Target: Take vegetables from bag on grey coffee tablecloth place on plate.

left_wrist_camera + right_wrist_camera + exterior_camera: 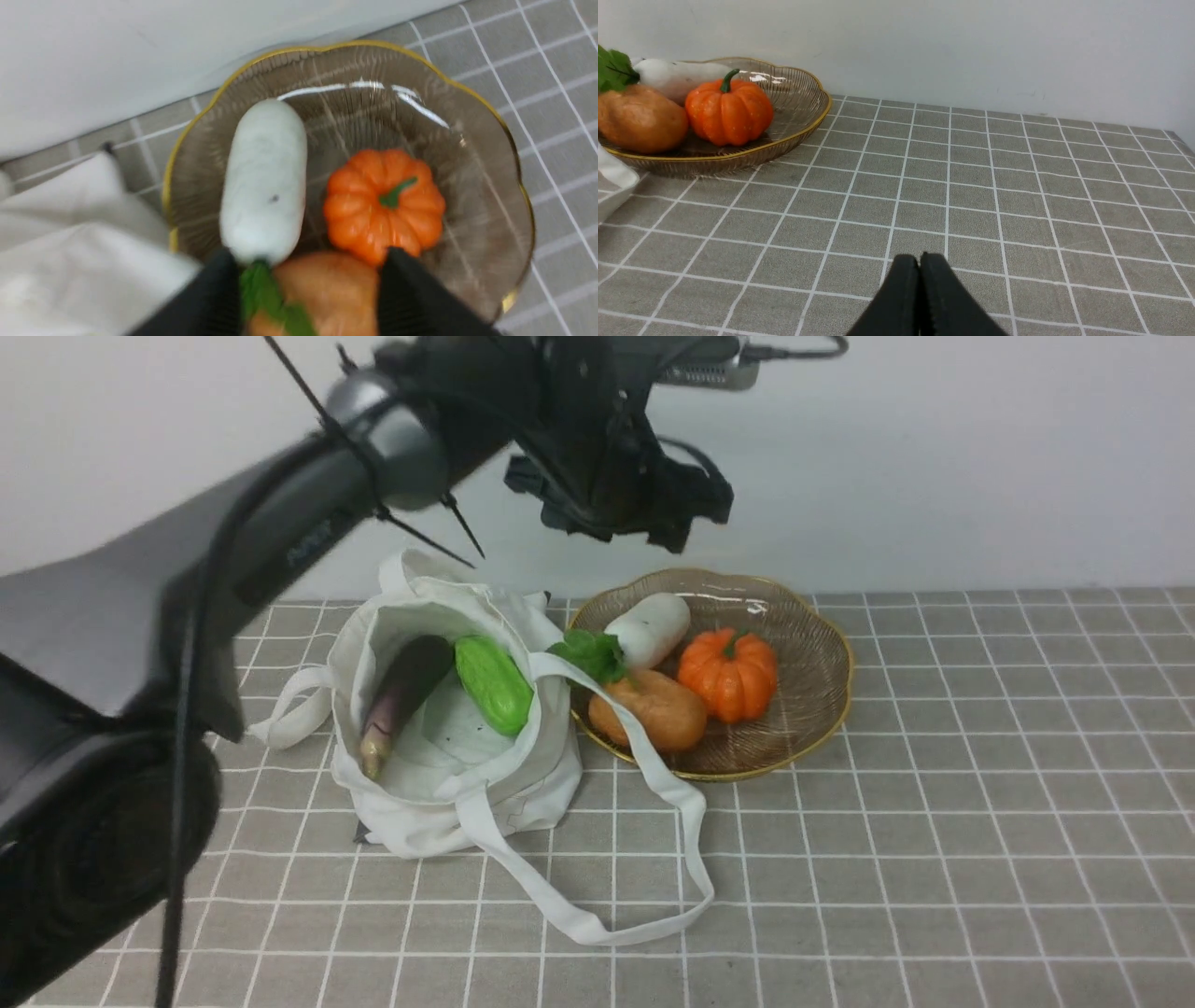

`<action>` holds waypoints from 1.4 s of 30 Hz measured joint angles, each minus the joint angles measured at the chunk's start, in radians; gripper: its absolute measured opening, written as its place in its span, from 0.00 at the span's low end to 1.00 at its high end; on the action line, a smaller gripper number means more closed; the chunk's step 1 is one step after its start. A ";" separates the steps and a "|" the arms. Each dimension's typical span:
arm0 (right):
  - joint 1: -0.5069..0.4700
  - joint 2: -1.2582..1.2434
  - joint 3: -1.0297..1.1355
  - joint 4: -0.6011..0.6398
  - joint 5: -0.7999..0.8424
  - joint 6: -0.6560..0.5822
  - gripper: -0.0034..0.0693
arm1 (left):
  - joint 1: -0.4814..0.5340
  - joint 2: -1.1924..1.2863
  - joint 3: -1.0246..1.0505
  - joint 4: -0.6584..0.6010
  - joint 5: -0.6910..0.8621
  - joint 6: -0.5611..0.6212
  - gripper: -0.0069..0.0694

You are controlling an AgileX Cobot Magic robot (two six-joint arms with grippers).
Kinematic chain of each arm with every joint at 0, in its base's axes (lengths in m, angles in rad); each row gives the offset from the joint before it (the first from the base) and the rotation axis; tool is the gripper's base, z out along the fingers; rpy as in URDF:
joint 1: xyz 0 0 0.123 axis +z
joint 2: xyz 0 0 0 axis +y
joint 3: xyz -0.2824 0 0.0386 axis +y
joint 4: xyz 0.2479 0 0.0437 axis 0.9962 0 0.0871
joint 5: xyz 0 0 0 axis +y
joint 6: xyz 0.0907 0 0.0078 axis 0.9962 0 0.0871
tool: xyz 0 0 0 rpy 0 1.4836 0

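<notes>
On the tablecloth (934, 821), the bag (523, 784) lies to the left and the plate (822, 663) just beside it on the right. In the bag, the eggplant (401, 695) lies left of the gourd (493, 684). On the plate, the radish (651, 627) lies at the back left, the pumpkin (728, 674) right of it, the potato (649, 711) in front. A bag strap (665, 779) crosses the plate's near-left rim.

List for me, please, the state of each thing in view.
Off-white cloth tote bag, open, two vegetables inside.
Slim purple eggplant, in bag.
Bright green ridged gourd, in bag.
Ribbed brownish glass plate, holding three items.
White radish with green leaves, on plate.
Orange pumpkin, on plate.
Brown potato, on plate.
Left arm's fingers, open, empty.
Right arm's fingers, shut, empty.
</notes>
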 joint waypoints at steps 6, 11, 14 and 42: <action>0.000 0.000 0.000 0.000 0.000 0.000 0.03 | 0.000 -0.190 -0.066 0.033 0.203 0.188 0.10; 0.000 0.000 0.000 -0.001 0.000 0.000 0.03 | 0.018 -0.377 0.082 0.102 0.216 0.238 0.08; 0.000 0.000 0.000 -0.001 0.000 0.000 0.03 | 0.022 -0.487 0.221 0.111 0.218 0.230 0.08; 0.000 0.000 0.000 -0.001 0.000 0.000 0.03 | 0.022 -1.844 1.861 0.077 -0.650 -0.072 0.08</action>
